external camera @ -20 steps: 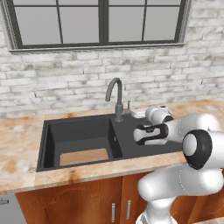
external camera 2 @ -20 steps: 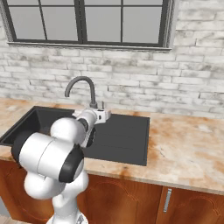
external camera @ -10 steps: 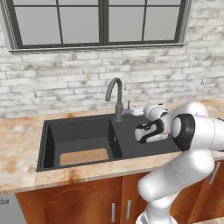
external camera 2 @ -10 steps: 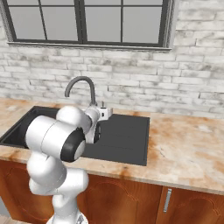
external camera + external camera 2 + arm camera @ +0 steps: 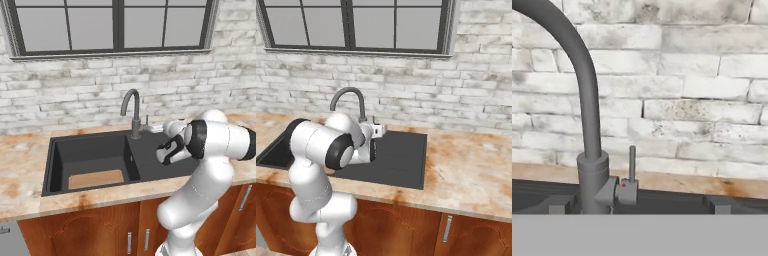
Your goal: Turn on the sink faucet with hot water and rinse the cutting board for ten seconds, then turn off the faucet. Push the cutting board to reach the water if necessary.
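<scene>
- We see the sink faucet [image 5: 592, 165], lever upright, just ahead of the gripper [image 5: 150, 128], near the sink's [image 5: 57, 165] rear edge.
- We find the fingers [image 5: 559, 205] spread.

Light: bright, even, soft everywhere I look.
Shadows: faint inside the matte black rectangular sink basin [image 5: 95, 155].
Sharpness: my hand view slightly blurred.

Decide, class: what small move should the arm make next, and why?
Probably ease the pincer forward onto the upright lever handle of the sink faucet: no water runs, the handle stands just ahead of the fingertips, and the cutting board lies dry in the basin.
</scene>
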You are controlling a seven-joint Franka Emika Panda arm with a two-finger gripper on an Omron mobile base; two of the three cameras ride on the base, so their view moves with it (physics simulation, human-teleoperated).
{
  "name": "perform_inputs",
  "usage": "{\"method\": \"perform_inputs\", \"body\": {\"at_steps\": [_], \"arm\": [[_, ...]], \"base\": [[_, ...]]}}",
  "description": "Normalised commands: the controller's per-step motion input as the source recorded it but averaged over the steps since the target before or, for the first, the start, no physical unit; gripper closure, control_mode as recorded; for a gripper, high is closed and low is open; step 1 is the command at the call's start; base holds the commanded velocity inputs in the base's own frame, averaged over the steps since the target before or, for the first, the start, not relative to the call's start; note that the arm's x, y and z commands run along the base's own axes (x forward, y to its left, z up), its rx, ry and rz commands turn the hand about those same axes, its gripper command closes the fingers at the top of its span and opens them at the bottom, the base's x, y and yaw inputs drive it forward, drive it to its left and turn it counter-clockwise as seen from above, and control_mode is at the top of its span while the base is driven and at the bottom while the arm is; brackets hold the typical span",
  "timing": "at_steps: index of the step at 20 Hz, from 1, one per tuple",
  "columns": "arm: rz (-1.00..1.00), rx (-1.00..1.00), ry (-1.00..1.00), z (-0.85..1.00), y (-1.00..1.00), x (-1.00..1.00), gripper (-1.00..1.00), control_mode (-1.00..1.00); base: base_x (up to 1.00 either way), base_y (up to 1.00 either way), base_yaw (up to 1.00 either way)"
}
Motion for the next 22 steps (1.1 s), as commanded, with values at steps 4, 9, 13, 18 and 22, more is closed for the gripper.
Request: {"method": "perform_inputs", "body": {"at_steps": [4,9,13,18,22], "arm": [[0.00,0.00,0.00,-0.26,0.00,0.20,-1.00,-1.00],[0.00,0.00,0.00,-0.05,0.00,0.30,-1.00,-1.00],[0.00,0.00,0.00,-0.04,-0.04,0.30,-1.00,-1.00],[0.00,0.00,0.00,-0.10,0.00,0.27,-1.00,-1.00],[0.00,0.00,0.00,-0.13,0.00,0.25,-1.00,-1.00]], "base": [[0.00,0.00,0.00],[0.00,0.00,0.00],[0.00,0.00,0.00],[0.00,0.00,0.00],[0.00,0.00,0.00]]}}
